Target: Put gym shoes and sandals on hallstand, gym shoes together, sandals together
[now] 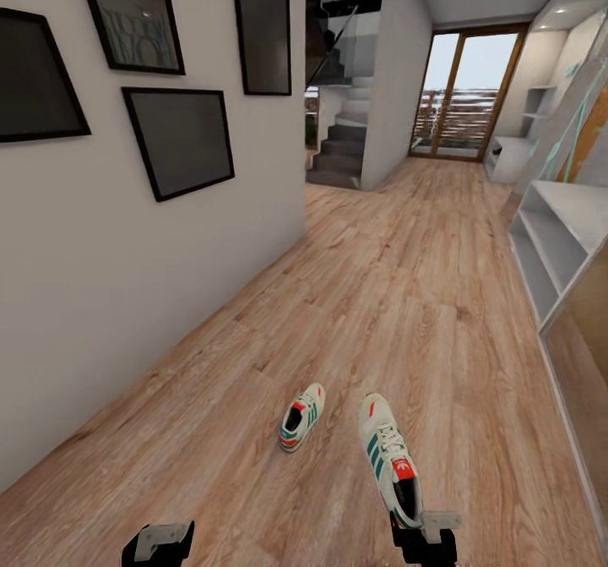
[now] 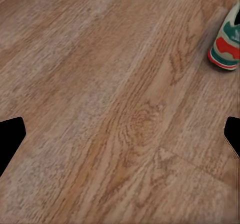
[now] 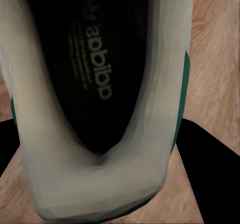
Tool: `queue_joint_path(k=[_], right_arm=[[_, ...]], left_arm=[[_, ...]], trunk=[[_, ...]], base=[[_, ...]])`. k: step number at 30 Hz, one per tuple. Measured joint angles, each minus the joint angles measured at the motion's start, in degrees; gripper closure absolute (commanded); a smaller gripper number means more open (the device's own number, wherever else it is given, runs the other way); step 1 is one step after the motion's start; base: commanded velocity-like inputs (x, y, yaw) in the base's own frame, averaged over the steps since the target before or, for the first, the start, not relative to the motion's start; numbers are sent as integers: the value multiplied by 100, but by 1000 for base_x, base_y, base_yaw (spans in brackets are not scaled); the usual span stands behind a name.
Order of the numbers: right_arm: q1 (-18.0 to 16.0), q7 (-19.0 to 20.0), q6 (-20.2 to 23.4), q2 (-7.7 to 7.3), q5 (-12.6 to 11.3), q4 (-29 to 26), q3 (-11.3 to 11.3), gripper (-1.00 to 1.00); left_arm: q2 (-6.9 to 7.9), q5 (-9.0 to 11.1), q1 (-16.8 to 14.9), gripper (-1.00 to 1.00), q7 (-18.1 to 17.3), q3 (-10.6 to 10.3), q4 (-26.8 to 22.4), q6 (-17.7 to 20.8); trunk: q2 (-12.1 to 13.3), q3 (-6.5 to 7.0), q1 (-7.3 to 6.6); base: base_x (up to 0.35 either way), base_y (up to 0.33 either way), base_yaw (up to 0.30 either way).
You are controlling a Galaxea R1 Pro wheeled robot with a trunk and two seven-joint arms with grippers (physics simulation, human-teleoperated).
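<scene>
Nearest the robot, the right gripper (image 1: 422, 533) is sitting at the heel of one gym shoe (image 1: 387, 455), and in the right wrist view its dark fingers (image 3: 212, 169) are standing on either side of the shoe's heel collar (image 3: 100, 184), with the black insole visible straight ahead; they appear to be clamping the heel, so I judge this shoe to be held, though whether it is off the corridor floor (image 1: 405, 297) I cannot tell. The left gripper (image 1: 159, 543) is hovering over bare planks with its fingers (image 2: 10, 134) spread wide apart and nothing between them; the heel of the other gym shoe (image 2: 226, 46) is showing at the edge of its wrist view. In the head view that second gym shoe (image 1: 302, 417) is lying on the floor just beyond and left of the held one, near it but apart. Farther along on the right, the white hallstand (image 1: 553, 250) is waiting with its open shelves. The risk from here is a heel-only grip: the long toe is hanging forward as a lever, so a quick swing toward the rack could be twisting the shoe out of the fingers, or its toe could be catching the shelf edge.
</scene>
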Motion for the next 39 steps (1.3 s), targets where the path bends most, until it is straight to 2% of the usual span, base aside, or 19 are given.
queue_joint_path(k=[24,39], right_arm=[[0,-1,2,0,-17,-8,-25,100],[-1,21,4,-35,-1,-8,-16,100]], left_arm=[[0,0,0,-100,0,0,-2,0],[0,0,2,-100,1,0,-7,0]], trunk=[[0,-9,0],[0,-9,0]], base=[[0,0,-294],[0,0,-44]])
